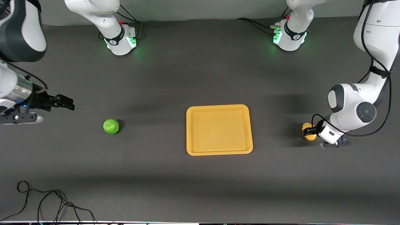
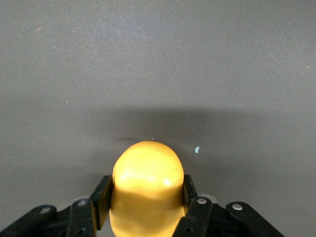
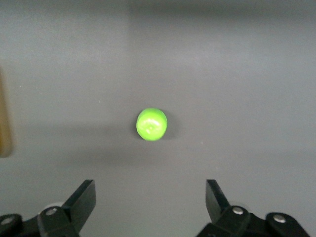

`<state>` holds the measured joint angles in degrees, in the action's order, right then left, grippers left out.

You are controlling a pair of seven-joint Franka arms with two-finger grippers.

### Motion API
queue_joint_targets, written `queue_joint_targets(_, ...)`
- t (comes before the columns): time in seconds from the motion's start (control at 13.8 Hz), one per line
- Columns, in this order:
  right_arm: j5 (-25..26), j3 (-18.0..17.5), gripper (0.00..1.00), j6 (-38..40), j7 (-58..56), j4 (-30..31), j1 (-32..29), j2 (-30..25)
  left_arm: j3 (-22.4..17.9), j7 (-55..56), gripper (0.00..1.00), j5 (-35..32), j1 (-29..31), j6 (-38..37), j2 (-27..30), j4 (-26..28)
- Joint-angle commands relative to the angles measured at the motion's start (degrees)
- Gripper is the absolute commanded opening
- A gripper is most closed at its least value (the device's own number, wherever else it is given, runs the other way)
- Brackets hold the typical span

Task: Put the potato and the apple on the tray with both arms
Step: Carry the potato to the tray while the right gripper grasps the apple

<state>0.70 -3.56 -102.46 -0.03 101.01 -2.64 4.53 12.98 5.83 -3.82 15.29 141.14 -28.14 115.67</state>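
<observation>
The yellow potato is at the left arm's end of the table, beside the orange tray. My left gripper is shut on it; in the left wrist view the gripper has a finger pressed against each side of the potato. The green apple lies on the table toward the right arm's end, apart from the tray. My right gripper is open and empty, up in the air short of the apple. The right wrist view shows the gripper with the apple ahead of its spread fingers.
The two arm bases stand along the table's edge farthest from the front camera. A loose black cable lies near the front edge at the right arm's end. The tray's rim shows in the right wrist view.
</observation>
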Motion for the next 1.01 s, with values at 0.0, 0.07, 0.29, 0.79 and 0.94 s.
queue_joint_targets(0.0, 0.9, 0.1, 0.99, -8.5, -0.4, 7.6, 0.4, -0.6, 0.4, 0.5, 0.00, -0.8, -1.3, -6.7, 4.5, -1.4)
queue_joint_targets(0.07, 0.8, 0.2, 0.99, -11.1, -0.3, 9.3, 0.4, 0.1, 0.5, 0.6, 0.00, -0.8, -2.4, -10.9, 5.9, -3.6)
queue_joint_targets(0.29, 0.4, 0.4, 0.98, -13.9, -0.3, 11.3, 0.1, 2.7, 1.0, 1.6, 0.00, 0.3, -6.8, -26.0, 7.7, -14.6)
queue_joint_targets(0.79, 1.0, 0.4, 0.98, -32.8, -0.6, 25.4, 0.5, 6.8, 4.0, 20.6, 0.00, 0.2, -20.1, -34.7, 5.6, -29.9)
queue_joint_targets(0.94, 1.3, 0.4, 0.98, -34.7, -1.0, 25.4, 0.6, 9.3, 4.0, 22.8, 0.00, 0.2, -23.0, -33.9, 2.9, -31.0)
